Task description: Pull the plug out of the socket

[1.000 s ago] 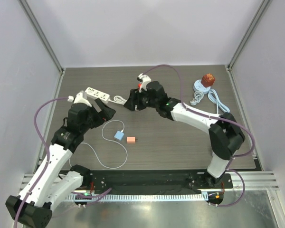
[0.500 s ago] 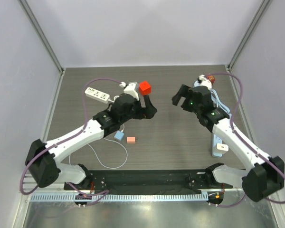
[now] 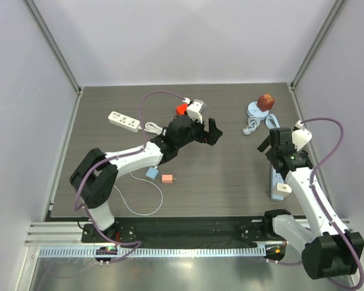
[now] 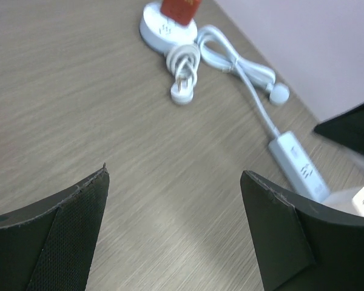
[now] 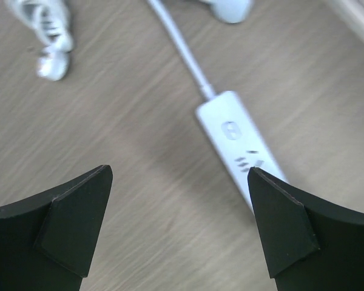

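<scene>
Jaws spread wide on both sides with nothing between them: the left gripper point(image 4: 175, 174) hangs over mid-table looking toward the right, and the right gripper point(image 5: 181, 171) hovers over the right side, empty too. Under them runs the grey wood-grain table point(image 3: 230, 176). The biggest item that matters is the pale power strip point(image 5: 236, 139), lying flat just beside the right arm near the right edge, with its cable trailing off toward the back. Further back sits a round white socket point(image 4: 155, 29) with a red-brown block point(image 3: 266, 101) standing on it and a coiled cable point(image 4: 183, 76) with bare prongs just beside it. Smallest of all is the white plug point(image 4: 362, 197), which I take as the 1 to pull. It is seated at the end of the strip away from the cable, and it does not show in the right wrist view. Nothing is touched yet, so the job looks unstarted. Now the dangers, 3 of them. First, the strip lies loose, so a pull on the plug with nobody pinning it would likely lift the whole strip. Second, the plug sits close under the right arm's own forearm, so reaching back for it could knock the strip askew. Third, that red-brown block could draw a gripper to the wrong socket.
</scene>
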Controlling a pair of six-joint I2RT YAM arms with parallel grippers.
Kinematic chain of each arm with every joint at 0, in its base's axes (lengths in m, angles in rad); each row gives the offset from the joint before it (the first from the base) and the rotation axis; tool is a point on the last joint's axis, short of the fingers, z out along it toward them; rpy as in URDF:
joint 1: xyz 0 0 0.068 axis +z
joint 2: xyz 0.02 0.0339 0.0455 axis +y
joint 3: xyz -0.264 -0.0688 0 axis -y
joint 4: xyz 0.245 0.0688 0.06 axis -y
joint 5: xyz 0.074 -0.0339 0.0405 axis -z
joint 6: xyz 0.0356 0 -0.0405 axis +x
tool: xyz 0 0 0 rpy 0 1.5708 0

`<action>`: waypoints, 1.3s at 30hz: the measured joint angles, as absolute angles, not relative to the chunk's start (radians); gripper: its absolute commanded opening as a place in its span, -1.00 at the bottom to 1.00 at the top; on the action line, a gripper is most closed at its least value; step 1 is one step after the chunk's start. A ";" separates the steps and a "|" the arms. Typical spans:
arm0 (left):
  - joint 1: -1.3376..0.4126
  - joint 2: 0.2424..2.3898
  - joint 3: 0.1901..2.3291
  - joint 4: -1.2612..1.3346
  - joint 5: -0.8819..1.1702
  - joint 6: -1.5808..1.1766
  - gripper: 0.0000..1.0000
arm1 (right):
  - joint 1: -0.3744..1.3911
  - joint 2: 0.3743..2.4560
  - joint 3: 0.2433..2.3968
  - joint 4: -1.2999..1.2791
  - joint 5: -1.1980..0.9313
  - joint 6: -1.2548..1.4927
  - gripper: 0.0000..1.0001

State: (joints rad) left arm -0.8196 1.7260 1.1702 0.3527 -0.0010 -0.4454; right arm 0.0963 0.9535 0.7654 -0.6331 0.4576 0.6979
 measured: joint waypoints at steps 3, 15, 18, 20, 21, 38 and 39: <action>-0.820 1.745 1.107 0.408 0.039 -0.400 0.78 | 0.082 0.954 0.807 -0.756 0.541 0.715 0.99; -0.820 1.751 1.010 0.439 0.150 -0.324 0.78 | -0.086 1.115 0.900 -0.876 0.554 0.709 0.99; -0.820 1.751 1.010 0.439 0.154 -0.306 0.79 | -0.171 1.190 0.900 -0.838 0.482 0.685 0.99; -0.820 1.751 1.010 0.439 0.158 -0.299 0.79 | -0.220 1.222 0.899 -0.798 0.408 0.650 0.99; -0.820 1.751 1.010 0.439 0.159 -0.297 0.79 | -0.239 1.232 0.899 -0.776 0.374 0.633 0.99; -0.809 1.740 0.989 0.450 0.176 -0.251 0.80 | -0.249 1.500 0.885 -0.617 0.246 0.473 1.00; -0.809 1.740 0.989 0.452 0.176 -0.251 0.80 | -0.245 1.503 0.876 -0.613 0.243 0.472 0.99</action>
State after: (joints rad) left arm -0.8089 1.7401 0.9886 0.4522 0.1764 -0.2508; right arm -0.2455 1.5028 0.8761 -0.6132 0.2428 0.4721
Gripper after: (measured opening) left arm 0.898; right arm 0.996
